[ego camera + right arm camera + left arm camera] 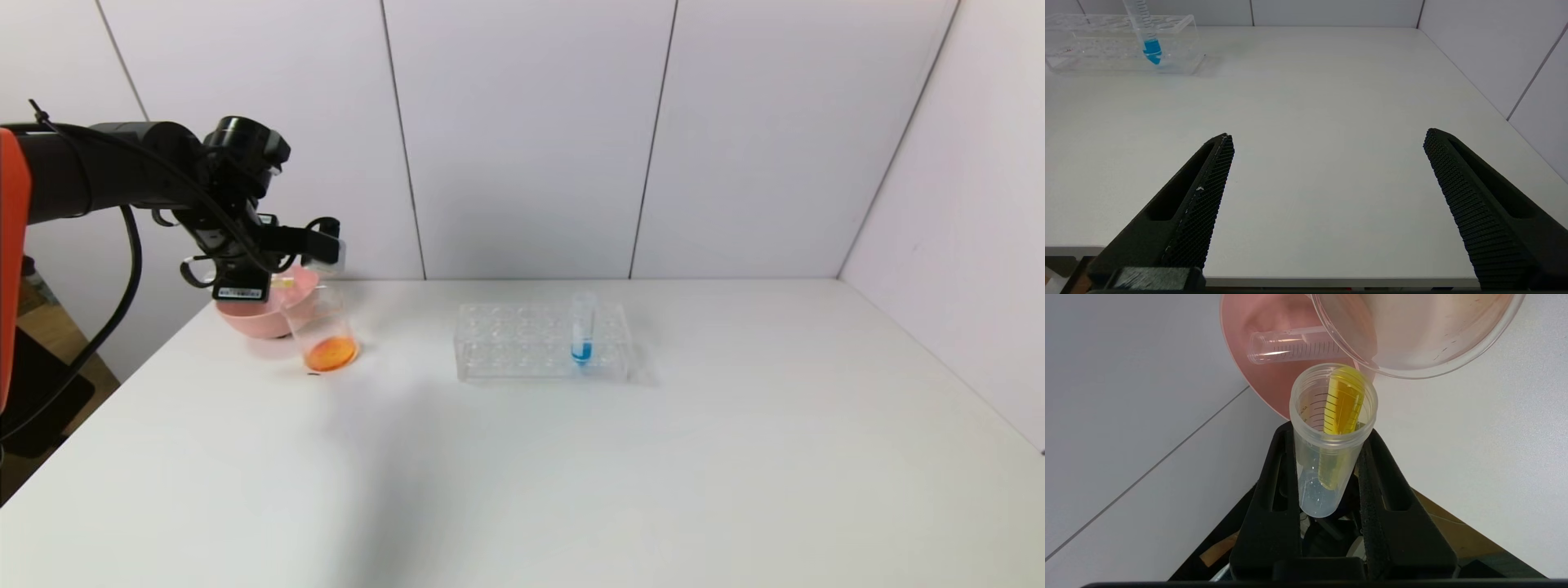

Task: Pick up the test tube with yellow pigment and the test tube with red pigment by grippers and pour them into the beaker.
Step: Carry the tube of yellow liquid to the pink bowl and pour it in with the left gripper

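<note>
My left gripper (1327, 430) is shut on the test tube with yellow pigment (1341, 404). The tube is tipped over, and the yellow liquid lies along its wall up to its mouth. The mouth is close to the rim of the clear beaker (1412, 339). In the head view the left gripper (322, 245) hangs just above the beaker (325, 327), which holds a layer of orange liquid (331, 353). No tube with red liquid shows. My right gripper (1327, 134) is open and empty over the table's front edge.
A pink bowl (253, 318) stands right behind the beaker and shows in the left wrist view (1249, 375), with an empty clear tube (1290, 345) lying in it. A clear tube rack (522, 343) at mid-table holds a tube with blue liquid (581, 331).
</note>
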`<control>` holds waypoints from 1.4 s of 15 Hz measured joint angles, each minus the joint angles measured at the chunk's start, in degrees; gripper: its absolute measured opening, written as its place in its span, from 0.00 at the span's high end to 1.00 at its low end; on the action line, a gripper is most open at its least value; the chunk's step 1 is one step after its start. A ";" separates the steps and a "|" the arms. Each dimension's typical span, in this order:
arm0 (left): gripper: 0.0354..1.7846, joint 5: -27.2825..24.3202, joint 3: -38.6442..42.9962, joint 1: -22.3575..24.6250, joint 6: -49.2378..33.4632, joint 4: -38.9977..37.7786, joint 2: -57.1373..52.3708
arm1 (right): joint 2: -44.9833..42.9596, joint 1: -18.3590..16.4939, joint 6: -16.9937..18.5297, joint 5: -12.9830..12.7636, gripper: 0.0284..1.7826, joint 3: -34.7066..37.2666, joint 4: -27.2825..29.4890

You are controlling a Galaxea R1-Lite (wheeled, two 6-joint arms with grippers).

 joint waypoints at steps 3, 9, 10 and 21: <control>0.78 0.96 0.01 -0.10 0.00 0.00 0.09 | 0.00 0.00 -0.02 0.00 0.05 0.00 0.00; 0.78 3.74 0.01 -0.84 0.13 0.02 0.35 | 0.00 0.00 0.00 -0.02 0.05 0.00 0.00; 0.78 4.27 0.01 -0.93 0.20 0.00 0.46 | 0.00 0.00 -0.02 -0.02 0.05 0.00 0.00; 0.78 9.14 0.01 -2.26 0.89 -0.39 1.35 | 0.00 0.00 0.00 0.00 0.05 0.00 0.00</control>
